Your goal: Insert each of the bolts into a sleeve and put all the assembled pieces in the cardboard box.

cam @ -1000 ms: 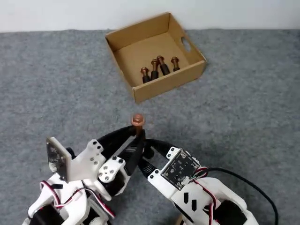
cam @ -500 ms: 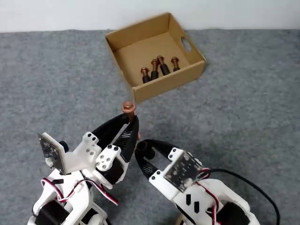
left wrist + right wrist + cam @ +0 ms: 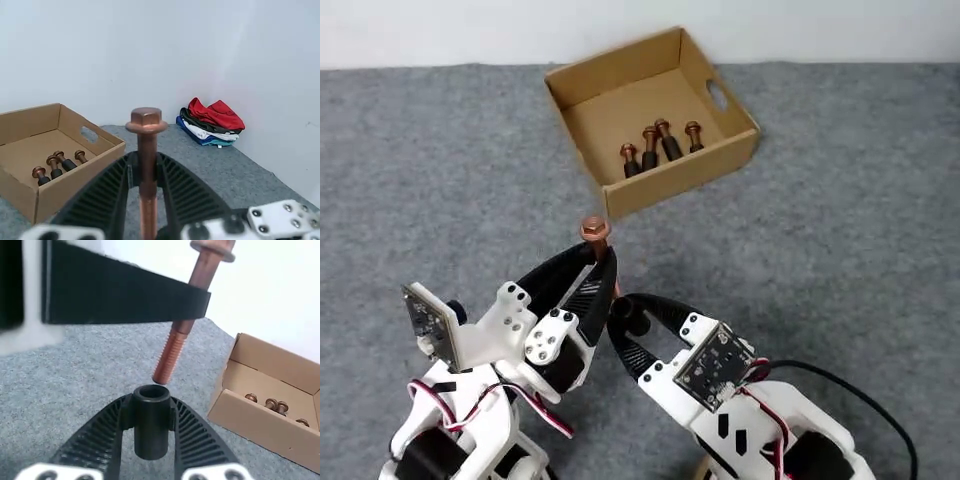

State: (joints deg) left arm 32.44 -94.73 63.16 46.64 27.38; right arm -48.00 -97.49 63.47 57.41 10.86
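Copper bolt (image 3: 595,230), from above, stands upright just in front of the cardboard box (image 3: 675,182), pinched by your left gripper (image 3: 601,267). Left wrist: jaws closed on its shank, box beyond. Right wrist: your right gripper (image 3: 150,407) clamps the black sleeve (image 3: 151,432), with the tilted bolt tip at its rim. Off-centre like this, pushing could jam it.

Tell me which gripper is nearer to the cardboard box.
Left. The left gripper, holding the bolt, is closer to the front wall of the cardboard box; the right gripper, holding the sleeve, sits lower down, below the bolt.
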